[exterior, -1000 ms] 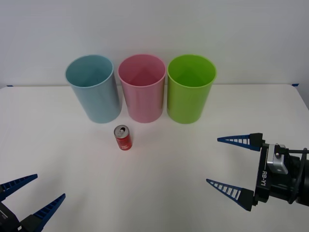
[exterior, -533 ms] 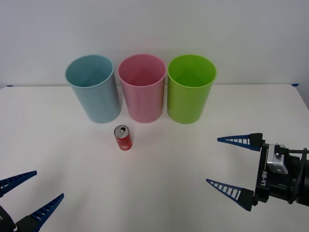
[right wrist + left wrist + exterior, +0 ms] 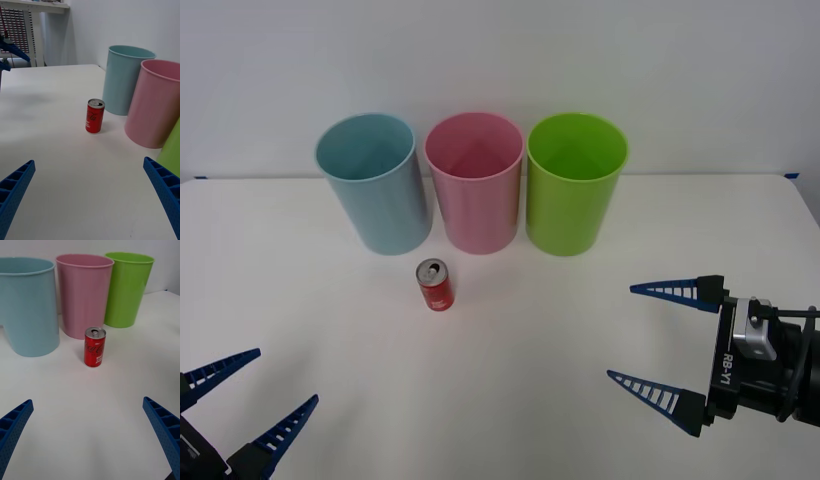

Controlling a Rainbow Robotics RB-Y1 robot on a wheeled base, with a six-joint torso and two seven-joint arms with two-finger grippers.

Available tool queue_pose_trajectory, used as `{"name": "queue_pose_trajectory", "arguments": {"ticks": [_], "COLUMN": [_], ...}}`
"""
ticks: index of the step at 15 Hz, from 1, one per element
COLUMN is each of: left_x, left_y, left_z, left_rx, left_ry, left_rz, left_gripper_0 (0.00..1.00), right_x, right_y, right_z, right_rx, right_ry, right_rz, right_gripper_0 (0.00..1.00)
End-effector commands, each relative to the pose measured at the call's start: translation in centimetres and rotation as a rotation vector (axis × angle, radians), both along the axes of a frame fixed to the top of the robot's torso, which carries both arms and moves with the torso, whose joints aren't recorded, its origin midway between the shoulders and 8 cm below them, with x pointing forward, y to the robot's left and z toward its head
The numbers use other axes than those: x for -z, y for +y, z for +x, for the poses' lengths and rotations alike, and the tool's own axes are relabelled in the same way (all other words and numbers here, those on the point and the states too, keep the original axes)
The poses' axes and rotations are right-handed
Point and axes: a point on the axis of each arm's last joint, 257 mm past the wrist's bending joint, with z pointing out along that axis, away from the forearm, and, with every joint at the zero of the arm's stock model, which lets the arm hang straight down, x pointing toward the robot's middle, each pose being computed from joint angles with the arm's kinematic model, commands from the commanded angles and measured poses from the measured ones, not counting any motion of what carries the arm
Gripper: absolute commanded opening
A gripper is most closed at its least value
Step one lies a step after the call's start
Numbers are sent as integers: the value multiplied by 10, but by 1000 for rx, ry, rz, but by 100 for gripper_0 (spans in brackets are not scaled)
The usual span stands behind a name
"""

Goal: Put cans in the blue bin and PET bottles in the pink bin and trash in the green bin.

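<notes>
White tabletop (image 3: 510,400) holds the red can (image 3: 435,286) upright before the pink bin (image 3: 475,181), unmoved, while the left gripper (image 3: 252,397), fingers spread and empty, has edged slightly rightward; right gripper (image 3: 662,340) stays open

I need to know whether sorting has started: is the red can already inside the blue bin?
No, the red can stands upright on the table in front of the blue bin and the pink bin.

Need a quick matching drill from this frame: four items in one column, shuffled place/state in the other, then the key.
Column 1:
1. can
2. blue bin
3. green bin
4. right gripper

Column 2:
A. right end of the bin row
B. open, above the table's right side
C. upright in front of the bins
D. left end of the bin row

Pairs: 1-C, 2-D, 3-A, 4-B
</notes>
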Motion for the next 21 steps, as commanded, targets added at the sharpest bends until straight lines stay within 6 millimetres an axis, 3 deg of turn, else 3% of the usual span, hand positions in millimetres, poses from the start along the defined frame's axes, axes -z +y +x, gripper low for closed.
{"name": "queue_pose_trajectory", "arguments": {"ticks": [1, 8, 10, 21], "left_x": [1, 23, 28, 57], "left_y": [3, 8, -1, -55], "left_z": [11, 17, 22, 92], "left_rx": [-6, 38, 43, -63], "left_ry": [-40, -102, -101, -123], "left_rz": [-7, 14, 4, 17], "left_gripper_0": [100, 100, 100, 100], "right_x": [0, 0, 0, 0], "right_y": [0, 0, 0, 0], "right_z": [0, 0, 0, 0], "right_rx": [0, 0, 0, 0], "right_ry": [0, 0, 0, 0], "right_rz": [0, 0, 0, 0], "right_gripper_0": [100, 100, 100, 100]}}
